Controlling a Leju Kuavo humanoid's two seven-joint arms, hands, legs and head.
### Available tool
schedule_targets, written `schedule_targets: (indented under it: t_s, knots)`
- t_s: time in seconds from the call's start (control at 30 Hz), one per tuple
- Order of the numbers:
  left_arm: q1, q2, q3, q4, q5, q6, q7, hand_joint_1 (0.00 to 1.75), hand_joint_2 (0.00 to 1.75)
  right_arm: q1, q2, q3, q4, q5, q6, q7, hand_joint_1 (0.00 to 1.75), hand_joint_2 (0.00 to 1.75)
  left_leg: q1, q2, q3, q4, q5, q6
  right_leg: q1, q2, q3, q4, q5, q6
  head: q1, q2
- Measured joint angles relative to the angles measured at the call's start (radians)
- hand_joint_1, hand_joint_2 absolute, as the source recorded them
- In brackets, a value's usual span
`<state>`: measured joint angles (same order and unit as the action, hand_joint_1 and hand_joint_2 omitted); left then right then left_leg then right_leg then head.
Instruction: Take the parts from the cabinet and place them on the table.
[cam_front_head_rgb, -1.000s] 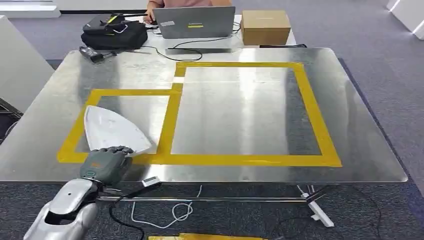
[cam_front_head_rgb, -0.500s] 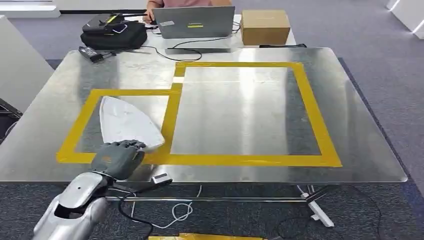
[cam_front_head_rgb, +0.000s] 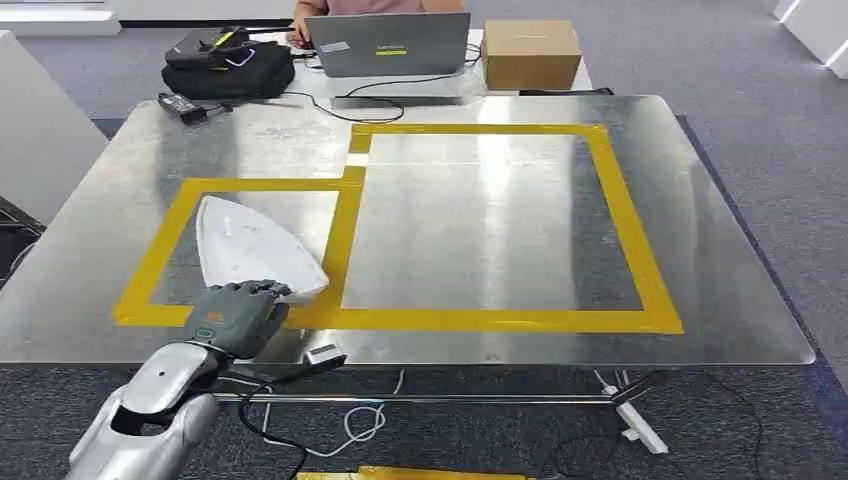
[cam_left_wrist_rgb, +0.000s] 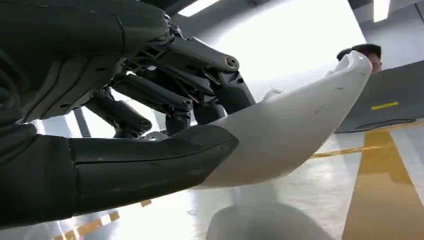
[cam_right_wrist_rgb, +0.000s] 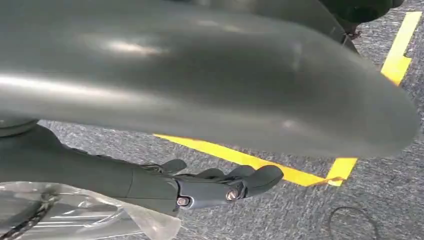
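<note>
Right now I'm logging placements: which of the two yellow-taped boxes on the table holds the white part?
The smaller taped box on the robot's left holds the white part, gripped by the left hand; the larger box is bare.

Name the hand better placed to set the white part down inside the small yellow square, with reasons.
Left. The left hand already grips the white part over the yellow tape square; the right hand hangs above the floor.
</note>
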<state>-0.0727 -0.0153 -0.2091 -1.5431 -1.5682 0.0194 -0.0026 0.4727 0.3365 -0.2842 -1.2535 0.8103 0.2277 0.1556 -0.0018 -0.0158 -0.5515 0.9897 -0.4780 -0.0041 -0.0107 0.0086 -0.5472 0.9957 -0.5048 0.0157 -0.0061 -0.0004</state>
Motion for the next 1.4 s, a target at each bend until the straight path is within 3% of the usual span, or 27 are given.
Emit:
schedule_targets:
  t_s: [0.8, 0.83, 1.23, 1.27, 1.4]
  knots:
    - [0.017, 0.018, -0.006, 0.000, 0.000, -0.037, 0.025, 1.75, 1.75, -0.010, 0.000, -0.016, 0.011, 0.009, 0.003, 0.000, 0.00, 0.00, 0.000, 0.000, 0.000, 0.000, 0.000, 0.000, 0.000, 0.000, 0.000, 0.000, 0.000, 0.000, 0.000, 0.000]
    - [0.017, 0.018, -0.006, 0.000, 0.000, -0.038, 0.025, 0.00, 1.75, -0.011, 0.000, -0.017, 0.011, 0.009, 0.003, 0.000, 0.00, 0.00, 0.000, 0.000, 0.000, 0.000, 0.000, 0.000, 0.000, 0.000, 0.000, 0.000, 0.000, 0.000, 0.000, 0.000]
    - [0.020, 0.017, -0.005, 0.000, 0.004, -0.038, 0.008, 0.00, 1.75, -0.014, 0.000, -0.019, 0.015, 0.011, 0.006, -0.002, 0.00, 0.00, 0.000, 0.000, 0.000, 0.000, 0.000, 0.000, 0.000, 0.000, 0.000, 0.000, 0.000, 0.000, 0.000, 0.000]
    - [0.021, 0.015, -0.004, 0.000, 0.005, -0.038, 0.003, 0.00, 0.00, -0.014, 0.000, -0.019, 0.016, 0.012, 0.007, -0.002, 0.00, 0.00, 0.000, 0.000, 0.000, 0.000, 0.000, 0.000, 0.000, 0.000, 0.000, 0.000, 0.000, 0.000, 0.000, 0.000]
    - [0.025, 0.004, 0.006, 0.000, 0.005, -0.038, -0.025, 0.00, 0.00, -0.014, 0.000, -0.019, 0.017, 0.014, 0.009, -0.003, 0.00, 0.00, 0.000, 0.000, 0.000, 0.000, 0.000, 0.000, 0.000, 0.000, 0.000, 0.000, 0.000, 0.000, 0.000, 0.000]
